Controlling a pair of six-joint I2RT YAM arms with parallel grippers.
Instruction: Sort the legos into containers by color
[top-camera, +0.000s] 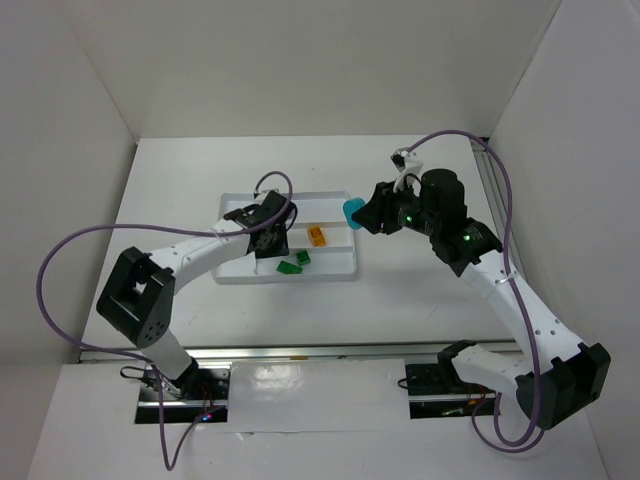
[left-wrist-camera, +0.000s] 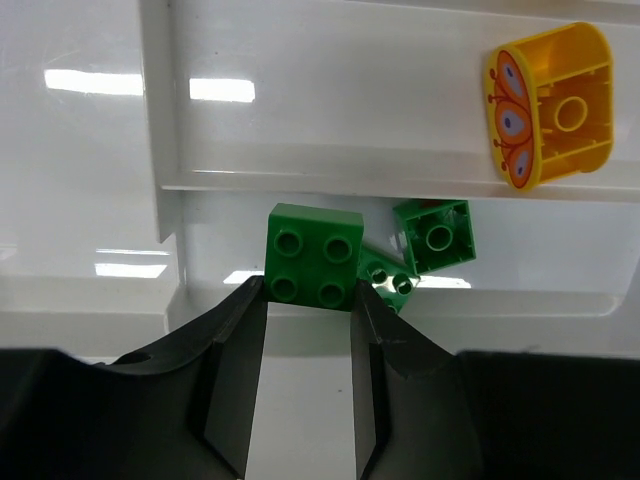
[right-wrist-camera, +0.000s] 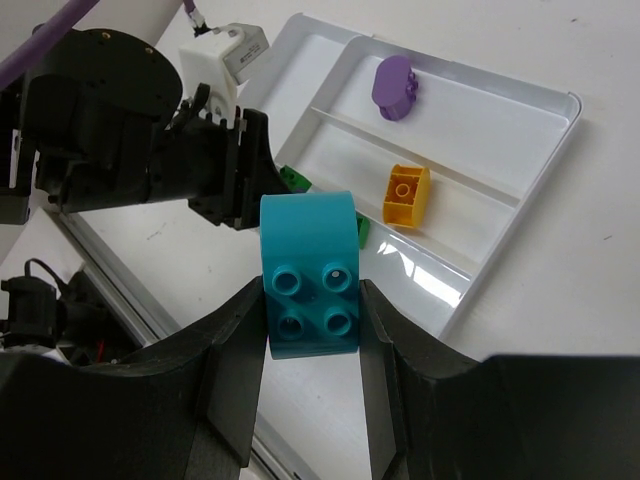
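Robot lab test cell: white panel walls (top-camera: 100, 70) around white table (top-camera: 200, 170), 2 arms (top-camera: 195, 250) on metal rail (top-camera: 330, 353), loose purple cables (top-camera: 42, 278).

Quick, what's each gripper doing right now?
Left gripper: closed on a green brick.
Right gripper: closed on the cyan brick.

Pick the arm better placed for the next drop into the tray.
Left, likely. The left tool pinches a green brick in the tray compartment beside two other green bricks; opening finishes it. The right tool grips the cyan brick at the tray's right edge.
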